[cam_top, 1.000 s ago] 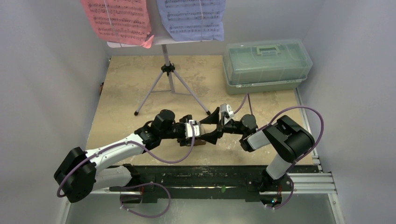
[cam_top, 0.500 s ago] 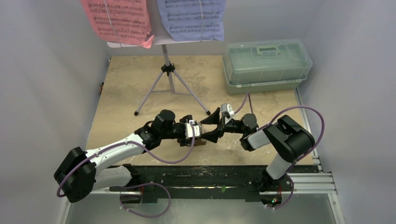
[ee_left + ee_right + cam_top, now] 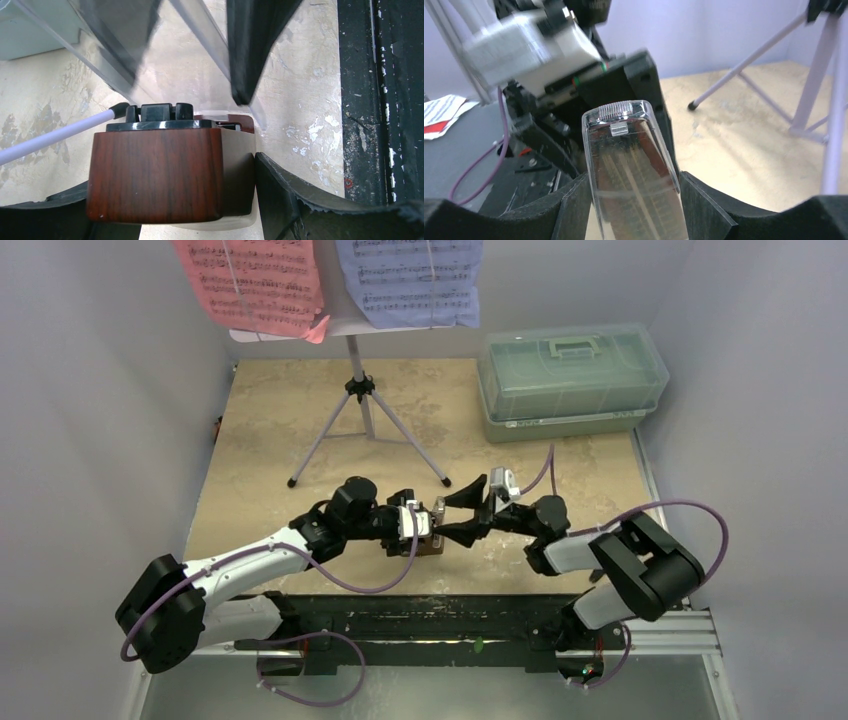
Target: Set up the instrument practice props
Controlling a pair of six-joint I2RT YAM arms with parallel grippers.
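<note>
The brown pyramid metronome (image 3: 431, 544) is held on its side above the table's front middle. My left gripper (image 3: 426, 530) is shut on its wooden base (image 3: 155, 175). My right gripper (image 3: 463, 517) faces it from the right and is shut on the metronome's clear front cover (image 3: 631, 170), one finger (image 3: 569, 210) on each side. The lavender music stand (image 3: 360, 390) stands at the back on its tripod. It carries the pink sheet (image 3: 250, 285) and the pale-blue sheet (image 3: 410, 280).
The translucent green lidded box (image 3: 570, 375) sits at the back right. The stand's tripod legs (image 3: 744, 75) reach toward the grippers, and one leg tip (image 3: 117, 107) lies just beyond the metronome. The black rail (image 3: 450, 615) runs along the near edge.
My right arm has swung out to the right, and its gripper has risen a little and shifted slightly right with the clear cover. The left arm and metronome base have stayed put.
</note>
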